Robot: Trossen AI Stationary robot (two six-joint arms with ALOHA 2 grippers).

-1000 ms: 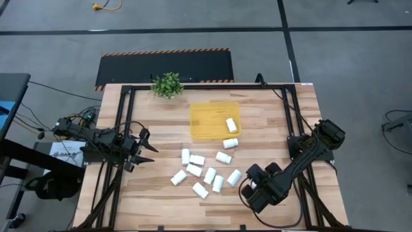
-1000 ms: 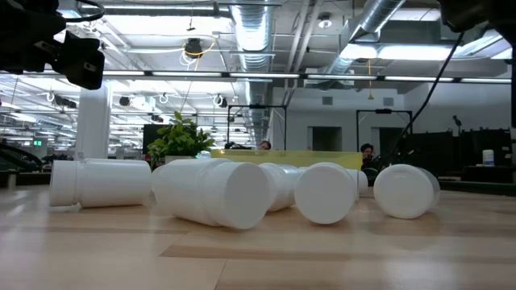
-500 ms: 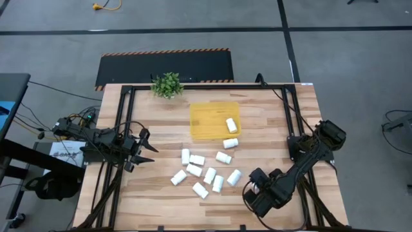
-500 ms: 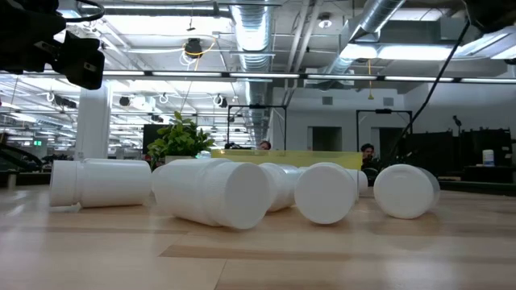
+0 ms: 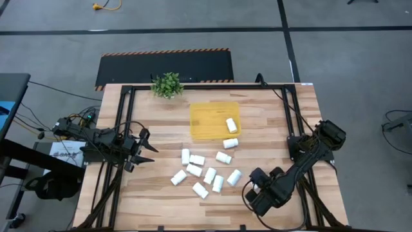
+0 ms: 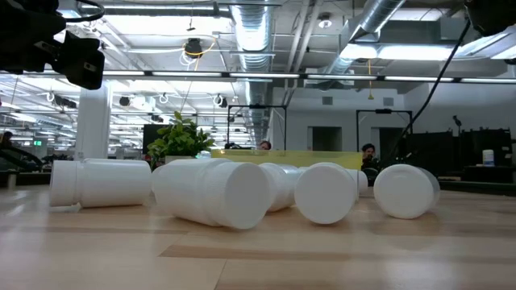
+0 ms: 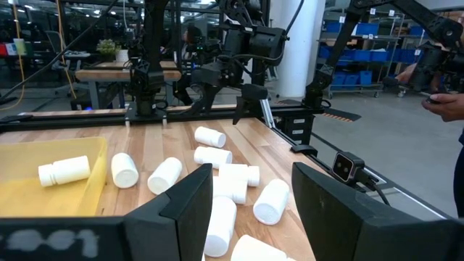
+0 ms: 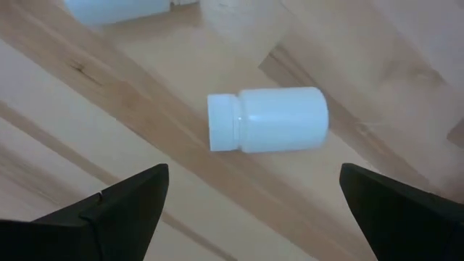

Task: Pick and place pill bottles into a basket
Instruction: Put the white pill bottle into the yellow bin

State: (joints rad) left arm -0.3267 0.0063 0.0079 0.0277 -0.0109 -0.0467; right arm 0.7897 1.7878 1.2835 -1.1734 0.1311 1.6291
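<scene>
One pill bottle (image 5: 231, 125) lies in the yellow basket (image 5: 205, 122); another (image 5: 230, 143) rests just outside its rim, and nine more lie loose on the table (image 5: 154, 200). The right gripper (image 5: 252, 191), fingers spread wide and empty, hangs just beside the nearest bottle (image 5: 234, 177), having edged away over the last second. The left gripper (image 5: 149, 153), fingers partly open, waits well apart.

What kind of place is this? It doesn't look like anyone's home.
Probably a robotics lab in a large industrial hall. The low view shows bare ceiling ducts and strip lights; the left wrist view shows shelves of blue bins and other workbenches with arms behind the wooden table.
</scene>
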